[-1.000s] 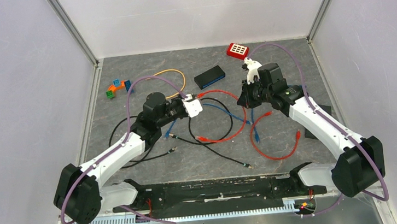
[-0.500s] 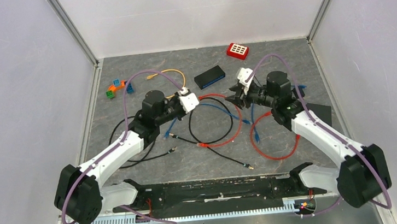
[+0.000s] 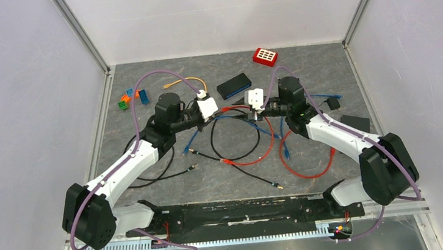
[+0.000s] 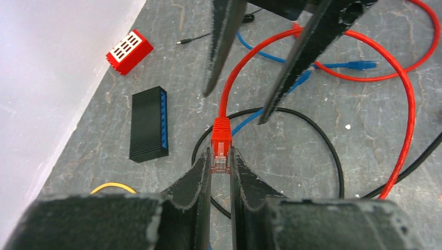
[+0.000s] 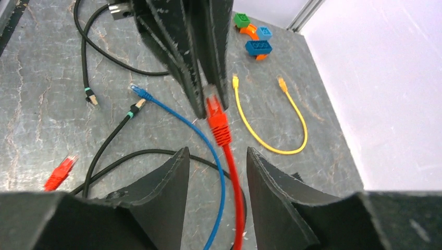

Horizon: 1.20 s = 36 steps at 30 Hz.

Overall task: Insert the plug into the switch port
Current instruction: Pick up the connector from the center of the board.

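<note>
The red plug [image 4: 220, 148] at the end of a red cable [image 4: 401, 104] is pinched between my left gripper's [image 4: 220, 152] fingers, lifted off the table, cable end pointing away. The black switch [image 4: 148, 124], ports along its blue side, lies on the table behind and slightly to the right of the plug. My right gripper [image 5: 215, 156] faces the left one, open, and the red cable [image 5: 230, 166] runs between its fingers without touching them. In the top view the left gripper [image 3: 220, 110] and right gripper [image 3: 244, 111] nearly meet, just below the switch [image 3: 233, 86].
A red block [image 3: 265, 56] lies by the back wall. Toy bricks [image 3: 132, 97] and a yellow cable [image 5: 271, 122] lie at the back left. Blue cable [image 5: 172, 117], black cables [image 3: 235, 160] and loops of red cable [image 3: 309, 171] are strewn over the middle.
My right gripper has opened and swung left toward the left gripper, straddling the red cable. The left gripper barely moved, still holding the plug.
</note>
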Each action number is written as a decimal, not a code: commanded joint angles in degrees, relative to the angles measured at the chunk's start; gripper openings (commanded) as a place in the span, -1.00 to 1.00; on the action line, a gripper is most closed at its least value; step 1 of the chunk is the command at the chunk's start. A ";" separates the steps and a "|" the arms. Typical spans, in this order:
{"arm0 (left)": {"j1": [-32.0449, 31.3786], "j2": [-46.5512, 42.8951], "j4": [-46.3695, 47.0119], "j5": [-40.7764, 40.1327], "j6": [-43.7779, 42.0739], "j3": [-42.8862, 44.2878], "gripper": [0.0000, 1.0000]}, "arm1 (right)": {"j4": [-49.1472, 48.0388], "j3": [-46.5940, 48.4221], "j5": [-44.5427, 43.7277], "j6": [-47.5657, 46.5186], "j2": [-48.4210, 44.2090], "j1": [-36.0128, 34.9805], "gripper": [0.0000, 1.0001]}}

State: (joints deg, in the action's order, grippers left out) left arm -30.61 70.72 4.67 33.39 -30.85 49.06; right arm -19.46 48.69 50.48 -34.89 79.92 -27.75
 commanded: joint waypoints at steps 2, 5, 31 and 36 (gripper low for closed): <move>0.29 -0.46 -0.62 4.52 3.53 1.42 -0.95 | 1.50 5.67 0.76 -5.70 2.44 -1.29 -0.09; 0.28 -0.65 -0.58 4.76 3.11 0.98 -0.96 | 4.25 7.58 1.99 -6.61 3.90 -1.56 -0.21; 0.68 0.02 6.35 -3.67 14.39 0.08 -0.16 | 5.68 7.13 -6.44 -5.97 3.66 -2.06 -1.00; 1.18 2.22 1.24 -13.92 20.76 5.13 0.18 | 6.59 8.94 -18.98 0.55 3.74 -0.15 -1.00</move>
State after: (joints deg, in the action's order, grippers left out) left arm -29.98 71.07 5.98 28.84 -19.20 49.30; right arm -11.44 54.63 42.76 -39.42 84.93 -29.45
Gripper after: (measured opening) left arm 0.560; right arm 0.038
